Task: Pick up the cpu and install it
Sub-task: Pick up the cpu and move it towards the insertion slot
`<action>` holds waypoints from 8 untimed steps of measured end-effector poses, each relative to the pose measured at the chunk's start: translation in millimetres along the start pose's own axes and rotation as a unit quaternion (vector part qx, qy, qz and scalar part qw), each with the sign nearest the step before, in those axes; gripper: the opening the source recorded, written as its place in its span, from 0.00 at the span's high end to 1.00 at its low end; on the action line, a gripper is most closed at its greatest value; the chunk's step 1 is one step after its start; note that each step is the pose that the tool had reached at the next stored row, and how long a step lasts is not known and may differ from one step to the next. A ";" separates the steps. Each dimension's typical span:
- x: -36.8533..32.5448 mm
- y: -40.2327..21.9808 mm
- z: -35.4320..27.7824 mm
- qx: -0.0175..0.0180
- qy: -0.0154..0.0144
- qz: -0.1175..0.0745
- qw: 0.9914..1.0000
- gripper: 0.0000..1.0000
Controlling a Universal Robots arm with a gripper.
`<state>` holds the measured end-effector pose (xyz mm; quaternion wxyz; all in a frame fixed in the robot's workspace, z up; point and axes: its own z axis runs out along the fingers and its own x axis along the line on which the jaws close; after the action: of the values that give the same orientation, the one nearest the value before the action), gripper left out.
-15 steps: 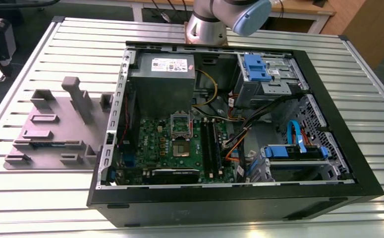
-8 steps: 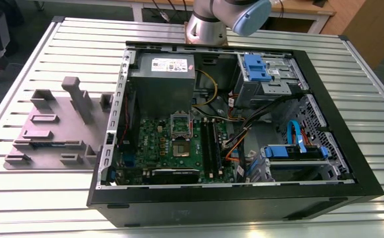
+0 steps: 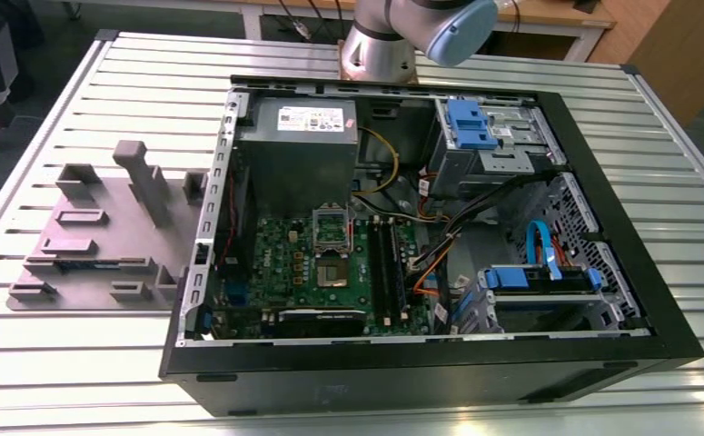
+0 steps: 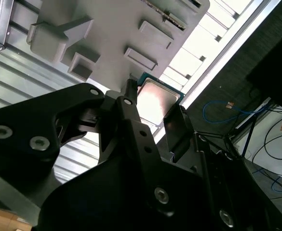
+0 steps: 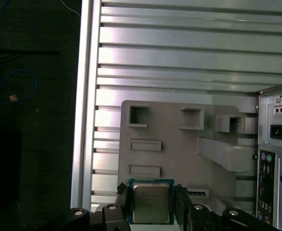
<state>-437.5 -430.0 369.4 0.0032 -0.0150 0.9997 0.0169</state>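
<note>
Within the claw (image 5: 152,195), clamped by two opposite edges, the cpu (image 5: 151,204) hangs with its silvery top facing both wrist views, held clear of the grey holder tray (image 5: 179,154) on the tabletop (image 5: 179,62), with the computer case (image 5: 275,159) beside that tray

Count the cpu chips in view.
1. The cpu is clamped in the gripper, in both wrist views, with the grey tray beyond it. Another could hide inside the computer case.
</note>
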 end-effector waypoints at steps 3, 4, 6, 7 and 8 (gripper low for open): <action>-2.7 -0.2 0.1 0.000 0.000 0.000 1.000 0.53; -4.2 -0.2 0.0 0.000 0.000 0.000 1.000 0.53; -8.1 -0.4 0.1 0.000 0.000 0.000 1.000 0.53; -10.4 -0.5 0.1 0.000 0.000 0.000 1.000 0.53; -12.8 -0.7 0.1 0.000 0.000 0.000 1.000 0.53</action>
<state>-424.7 -430.3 369.3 0.0032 -0.0150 0.9997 0.0169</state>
